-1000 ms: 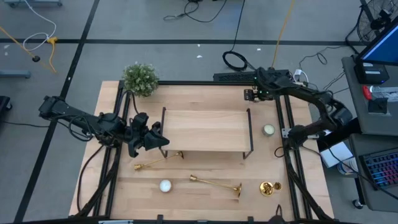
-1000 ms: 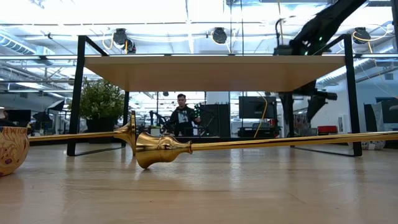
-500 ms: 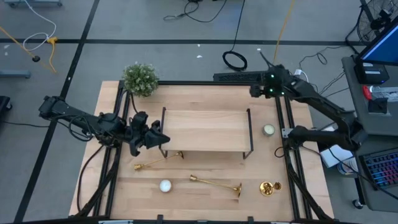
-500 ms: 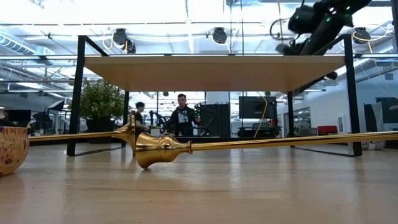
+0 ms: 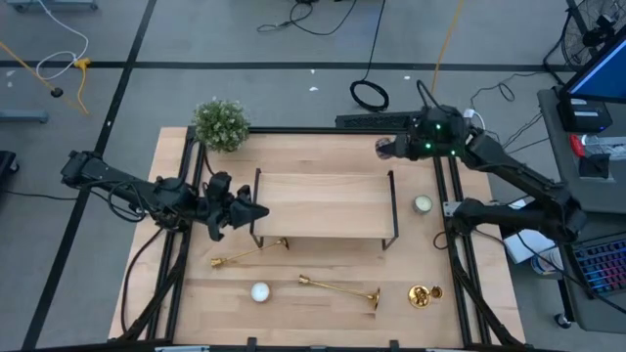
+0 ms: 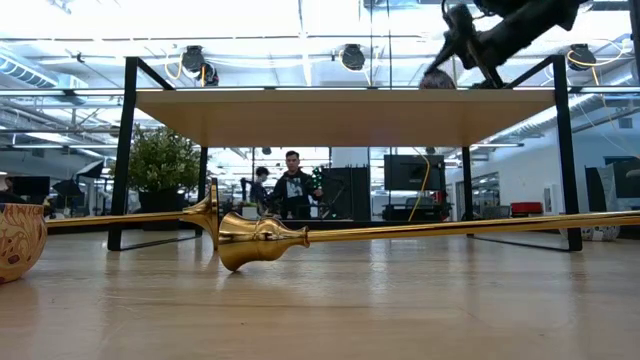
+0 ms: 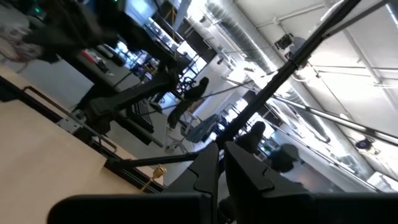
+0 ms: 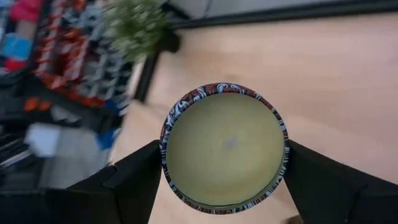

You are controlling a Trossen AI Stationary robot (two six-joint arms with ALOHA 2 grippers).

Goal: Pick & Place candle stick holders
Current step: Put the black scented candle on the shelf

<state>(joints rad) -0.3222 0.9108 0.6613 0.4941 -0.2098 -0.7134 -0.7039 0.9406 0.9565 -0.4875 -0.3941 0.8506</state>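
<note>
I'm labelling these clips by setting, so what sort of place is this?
Probably a robotics lab or workshop: a wooden work table inside a black frame, cables trailing over the grey floor, and a computer desk with a keyboard beside it.

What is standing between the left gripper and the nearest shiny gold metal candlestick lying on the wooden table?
Nothing visible does. The shut left gripper hangs beside the left end of the wooden shelf; the gold candlestick lies on bare table just in front. Only the shelf's black wire leg stands close beside that path.

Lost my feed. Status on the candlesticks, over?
Right gripper holds candle tin near shelf corner. Left gripper shut beside shelf. Two candlesticks lying flat, untouched.
</note>
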